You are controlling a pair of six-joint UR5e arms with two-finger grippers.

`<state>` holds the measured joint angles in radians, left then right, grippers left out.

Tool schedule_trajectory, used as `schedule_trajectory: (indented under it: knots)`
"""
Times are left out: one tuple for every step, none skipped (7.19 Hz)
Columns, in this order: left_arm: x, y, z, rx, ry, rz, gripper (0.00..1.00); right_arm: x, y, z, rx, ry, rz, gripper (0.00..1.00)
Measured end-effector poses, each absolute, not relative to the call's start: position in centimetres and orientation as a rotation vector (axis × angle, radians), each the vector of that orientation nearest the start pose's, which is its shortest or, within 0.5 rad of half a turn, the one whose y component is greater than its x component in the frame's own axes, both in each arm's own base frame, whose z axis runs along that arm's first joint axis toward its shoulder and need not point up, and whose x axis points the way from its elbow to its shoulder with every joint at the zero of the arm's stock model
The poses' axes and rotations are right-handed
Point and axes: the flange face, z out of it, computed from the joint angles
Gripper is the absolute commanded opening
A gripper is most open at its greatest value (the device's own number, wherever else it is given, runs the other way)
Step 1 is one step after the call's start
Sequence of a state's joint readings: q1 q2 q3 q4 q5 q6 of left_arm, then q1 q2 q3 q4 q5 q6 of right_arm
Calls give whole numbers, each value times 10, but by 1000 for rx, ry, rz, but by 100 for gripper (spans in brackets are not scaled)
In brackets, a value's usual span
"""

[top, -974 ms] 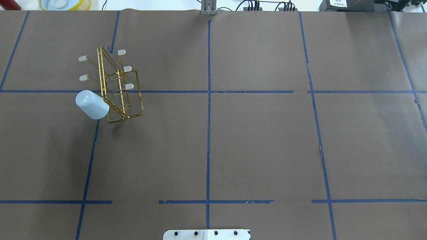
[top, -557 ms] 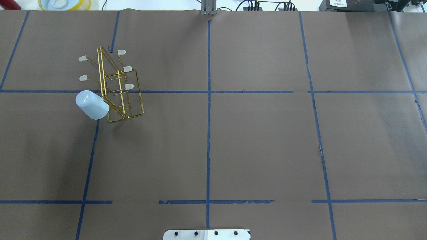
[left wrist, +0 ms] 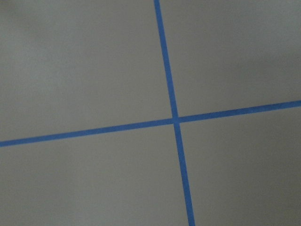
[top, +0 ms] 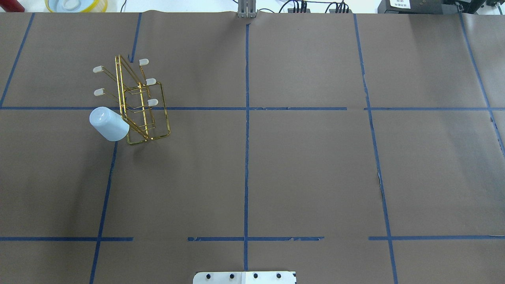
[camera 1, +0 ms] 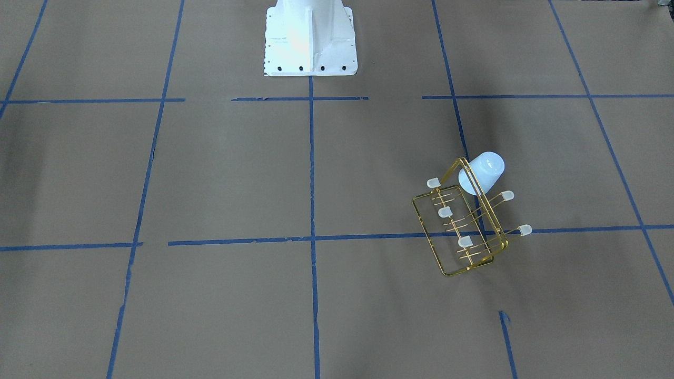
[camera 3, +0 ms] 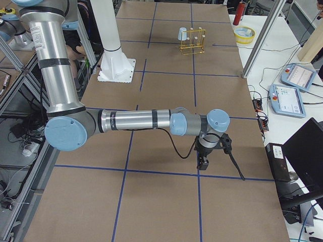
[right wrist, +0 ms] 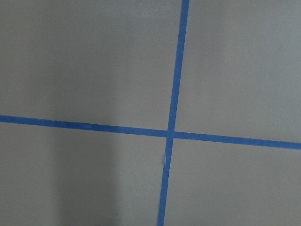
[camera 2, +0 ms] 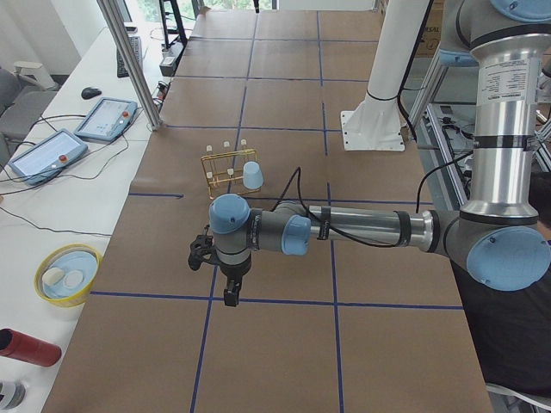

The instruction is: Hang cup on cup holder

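The pale blue-white cup sits tilted, bottom outward, over one prong of the gold wire cup holder on the table's far left. They also show in the front view, the cup at the holder's end toward the robot base. My left gripper shows only in the exterior left view, hanging over a tape cross well away from the cup; I cannot tell its state. My right gripper shows only in the exterior right view, far from the holder; I cannot tell its state.
Blue tape lines grid the brown table. A yellow bowl sits beyond the table's far left edge. The white robot base stands at the middle of the table's near edge. Control tablets and a metal post stand off the far side.
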<state>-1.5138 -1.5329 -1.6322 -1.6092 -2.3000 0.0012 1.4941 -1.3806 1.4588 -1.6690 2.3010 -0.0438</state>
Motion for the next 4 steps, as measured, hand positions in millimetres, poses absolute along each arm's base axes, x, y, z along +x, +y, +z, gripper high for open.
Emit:
schedule_trajectory:
  knots:
    - [-40,-480,652,-1,775,64,100,23,-573,625,-31,-730,-108,100]
    - [-42,-479,652,-19,796,51,100,23,-573,625,-31,-730,-108,100]
    - [-44,-484,645,-20,804,47,100,23,-573,625,-31,-730,-108,100]
    - [-44,-493,635,-5,806,51,100,23,-573,625,-31,-730,-109,100]
